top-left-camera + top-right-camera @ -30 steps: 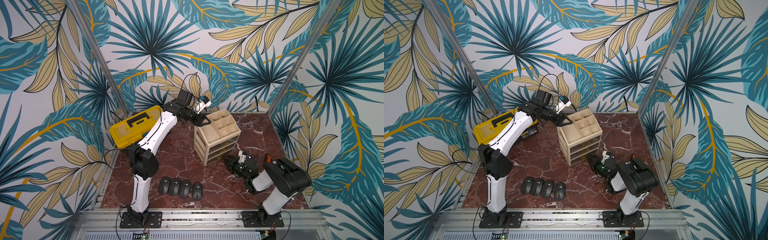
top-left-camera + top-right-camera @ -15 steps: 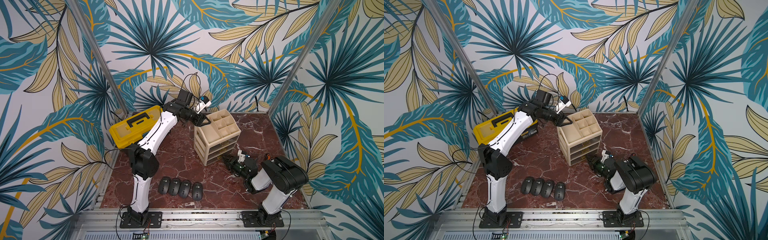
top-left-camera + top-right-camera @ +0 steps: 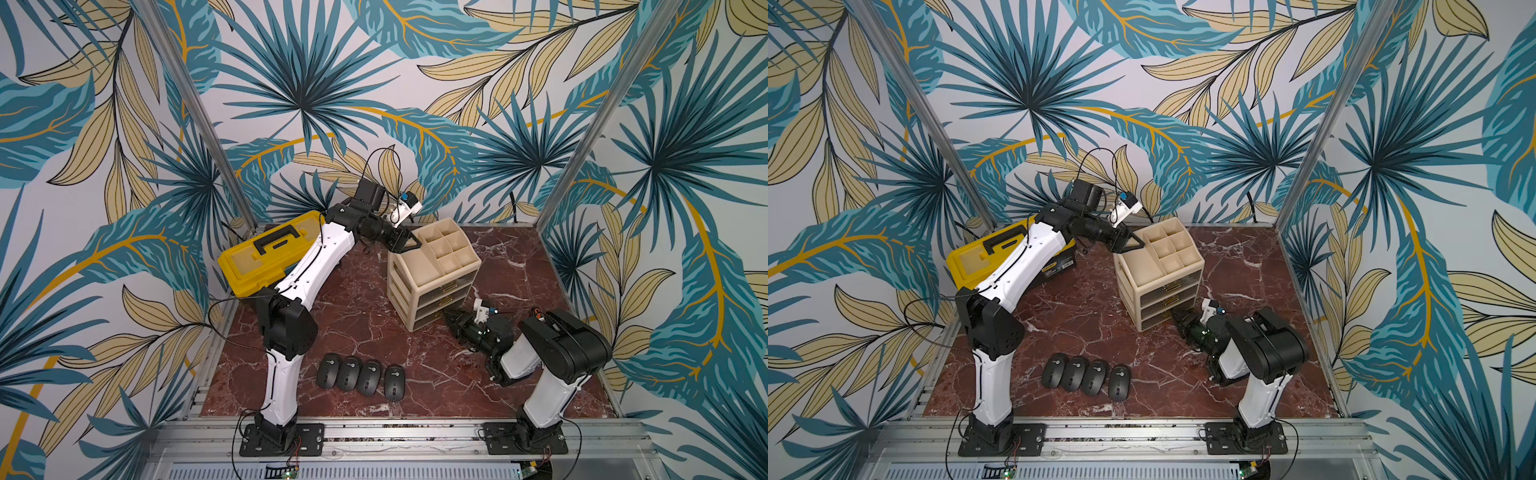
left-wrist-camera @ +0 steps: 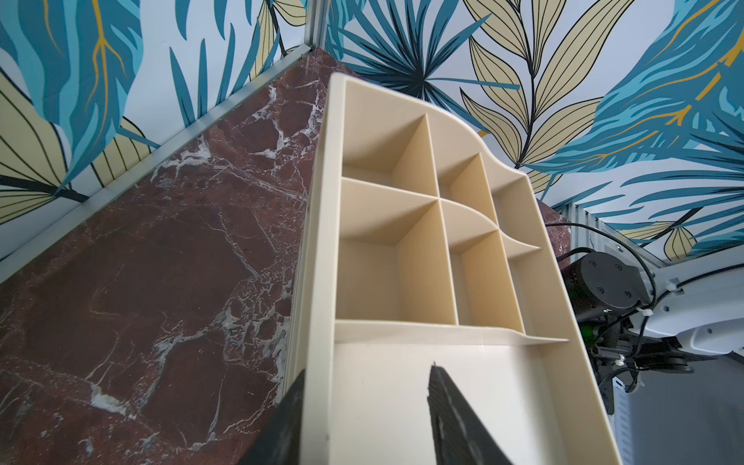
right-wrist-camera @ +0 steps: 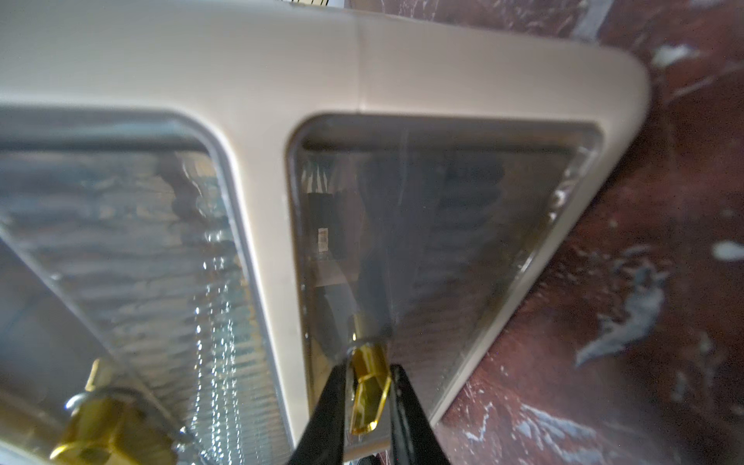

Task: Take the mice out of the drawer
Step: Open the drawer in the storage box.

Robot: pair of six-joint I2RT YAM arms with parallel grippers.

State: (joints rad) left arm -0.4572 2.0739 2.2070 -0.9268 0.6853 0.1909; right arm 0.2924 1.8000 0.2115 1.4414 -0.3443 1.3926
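Four mice (image 3: 348, 374) lie side by side in a tight row on the bench (image 3: 374, 299), near its front edge and well apart from the beige drawer unit (image 3: 419, 266). Dark shapes show through the clear front of the bottom drawer (image 5: 443, 241). These are probably more mice, but how many cannot be told.

The step in hand looks like opening that bottom drawer, which is shut. The right gripper (image 5: 369, 368) is low on the bench at the drawer front, with its fingers close on either side of the small gold knob (image 5: 368, 394). Whether they pinch it firmly yet I cannot tell. The left gripper (image 4: 367, 369) is up at the unit's top, standing open astride the side wall, one finger outside and one inside the long tray, apparently to steady the unit.

The next move calls for a firm pinch on the knob and a straight pull along the drawer's slide. The left arm should keep the light unit from skidding or tipping on the smooth stone. A crooked pull could slip off so small a knob.

By count:
- Mice: four in plain sight.
- Drawer unit: one, with three stacked drawers, six small compartments (image 4: 386, 261) on top and one long tray.
- Gold knobs: two in the right wrist view.
- Toolbox (image 3: 249, 266): one, yellow and closed, at the back.
- Arms: two.
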